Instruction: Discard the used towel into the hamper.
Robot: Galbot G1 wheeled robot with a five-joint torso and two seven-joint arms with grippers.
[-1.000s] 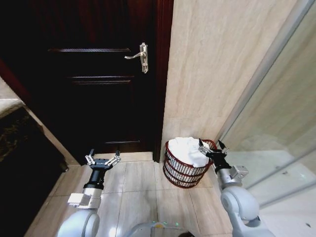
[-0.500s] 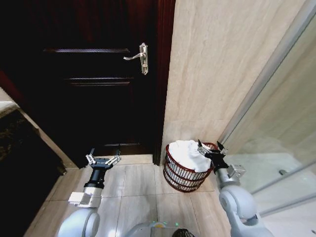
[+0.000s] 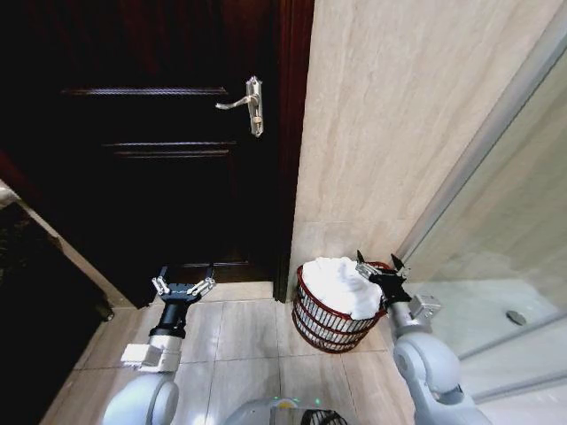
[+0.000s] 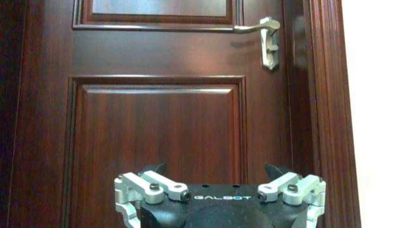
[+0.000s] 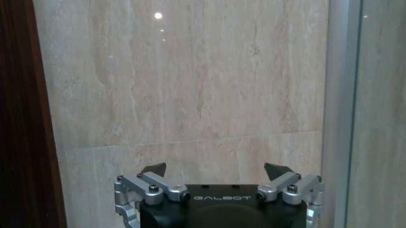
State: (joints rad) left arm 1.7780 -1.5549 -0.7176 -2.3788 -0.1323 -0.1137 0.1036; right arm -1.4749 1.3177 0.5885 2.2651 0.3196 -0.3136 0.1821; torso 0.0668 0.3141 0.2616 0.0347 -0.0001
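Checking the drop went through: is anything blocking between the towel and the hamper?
Nothing visible does. The white towel already lies in the hamper, heaped above its rim. The right hand, open, sits at its far edge; the left hand is over the floor.

"GALBOT" — printed on the left gripper (image 4: 217, 176) and right gripper (image 5: 216, 175).

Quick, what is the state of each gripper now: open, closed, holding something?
Left gripper: open, empty, before the dark wooden door.
Right gripper: open, empty.

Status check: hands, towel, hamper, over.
Both hands open: left hand by door, right hand at hamper rim. White towel inside reddish-brown wire hamper. Nothing blocking.
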